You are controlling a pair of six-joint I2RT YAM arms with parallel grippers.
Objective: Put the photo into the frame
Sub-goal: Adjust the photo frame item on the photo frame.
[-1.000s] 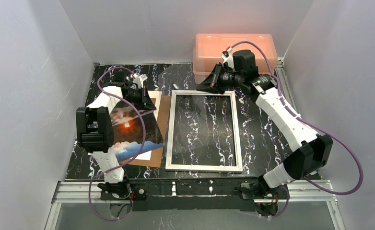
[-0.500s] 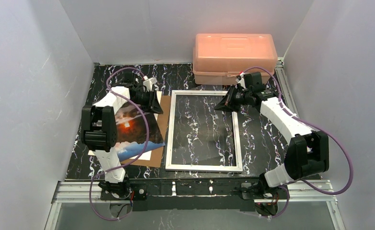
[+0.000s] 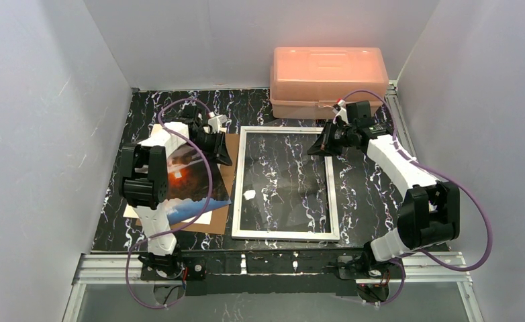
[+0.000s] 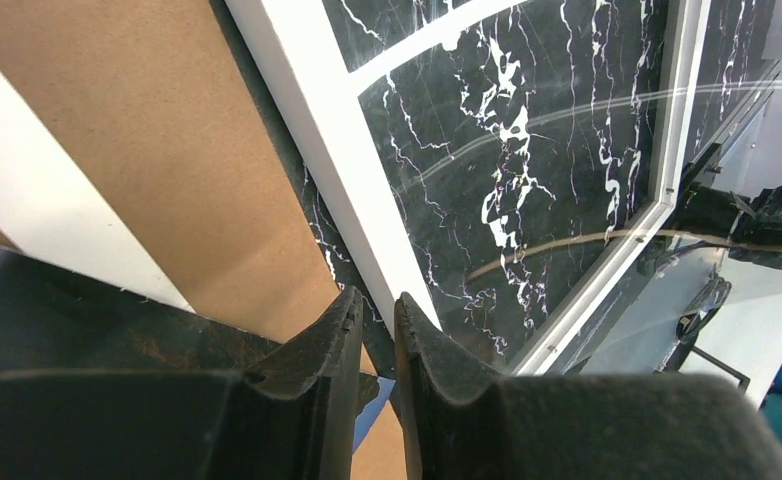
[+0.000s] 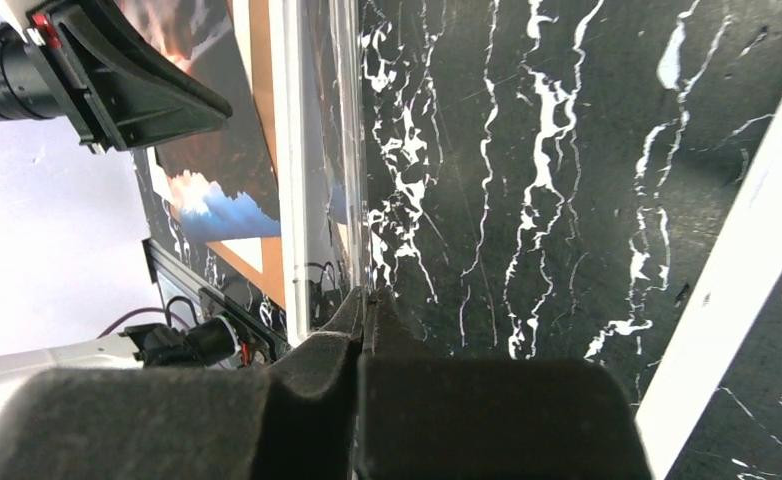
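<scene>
**Reaching arms at two sides of the frame, photo outside it**

Left arm (image 3: 160,142): elbow raised over the left side of the worktop (image 3: 364,194), forearm stretched away from the base, wrist turned toward the centre. The left jaws hang over the far right corner of the brown board (image 3: 224,182), just beside the left rail of the frame (image 3: 237,201). In the left wrist view they stand narrowly parted with nothing between them, tips aimed at the dark strip between board and white rail.

Right arm (image 3: 397,161): elbow low at the near right, forearm extended to the frame's far right corner. The right jaws are pressed together over the clear pane, with its edge held between them.

The photo (image 3: 189,182) lies flat on the brown board, left of the frame and on the near side of the left jaws, partly hidden by the left arm. A pink box (image 3: 327,67) stands beyond the frame.
</scene>
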